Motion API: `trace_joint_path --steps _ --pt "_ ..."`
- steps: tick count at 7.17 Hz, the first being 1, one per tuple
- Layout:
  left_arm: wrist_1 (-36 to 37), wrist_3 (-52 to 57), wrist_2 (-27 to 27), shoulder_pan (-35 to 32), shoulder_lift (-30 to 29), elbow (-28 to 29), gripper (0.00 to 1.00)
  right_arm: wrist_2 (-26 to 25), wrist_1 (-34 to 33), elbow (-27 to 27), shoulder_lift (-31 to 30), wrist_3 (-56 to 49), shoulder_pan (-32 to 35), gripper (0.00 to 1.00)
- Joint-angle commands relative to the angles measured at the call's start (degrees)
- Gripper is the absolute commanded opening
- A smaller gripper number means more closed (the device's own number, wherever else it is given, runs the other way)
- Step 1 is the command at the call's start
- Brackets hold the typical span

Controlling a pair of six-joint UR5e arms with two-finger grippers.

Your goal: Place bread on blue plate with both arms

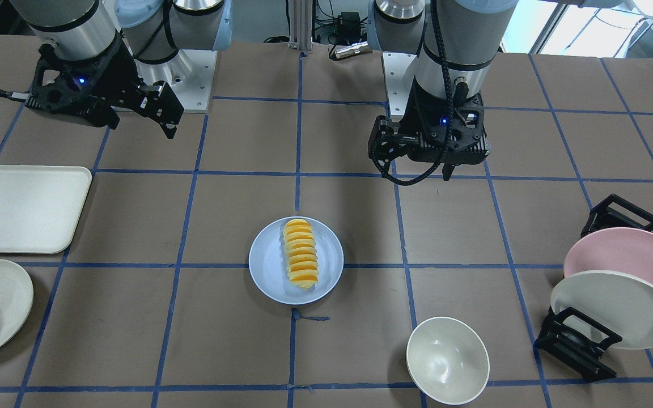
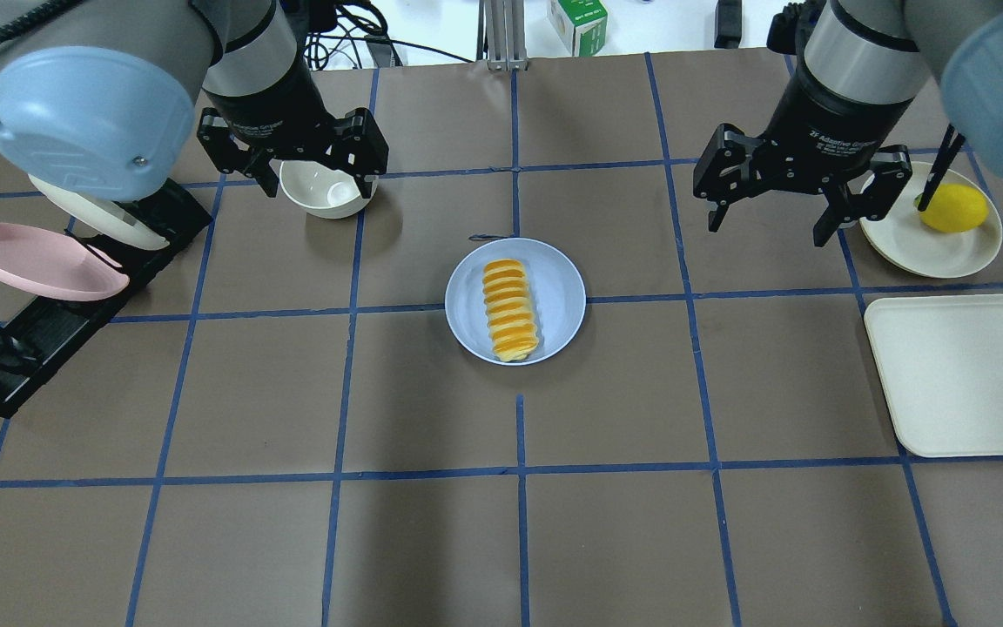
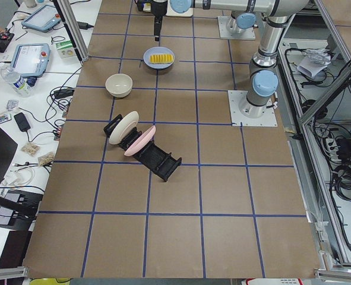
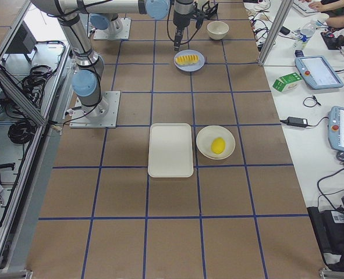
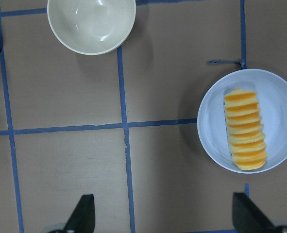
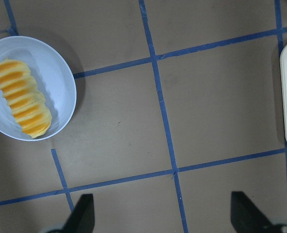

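The bread, a ridged yellow-orange loaf, lies lengthwise on the blue plate at the table's middle; it also shows in the front view on the plate. My left gripper is open and empty, raised above bare table beside the white bowl, to the plate's far left. My right gripper is open and empty, raised to the plate's right. The left wrist view shows bread and plate at right, the fingertips wide apart. The right wrist view shows the bread at upper left.
A white bowl sits off to the side of my left gripper. A black rack holds a pink plate and a cream plate at far left. A cream tray and a cream plate with a yellow fruit are at right.
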Motion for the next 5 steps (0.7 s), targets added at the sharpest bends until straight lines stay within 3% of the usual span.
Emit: trace_joint_path --steps 1,5 --pt "0.1 0.0 0.1 0.0 0.1 0.1 1.00 -0.1 0.1 0.5 -0.2 0.3 0.0 1.00" --pt "0.1 0.0 0.1 0.0 0.1 0.1 1.00 -0.2 -0.2 0.2 -0.2 -0.1 0.0 1.00"
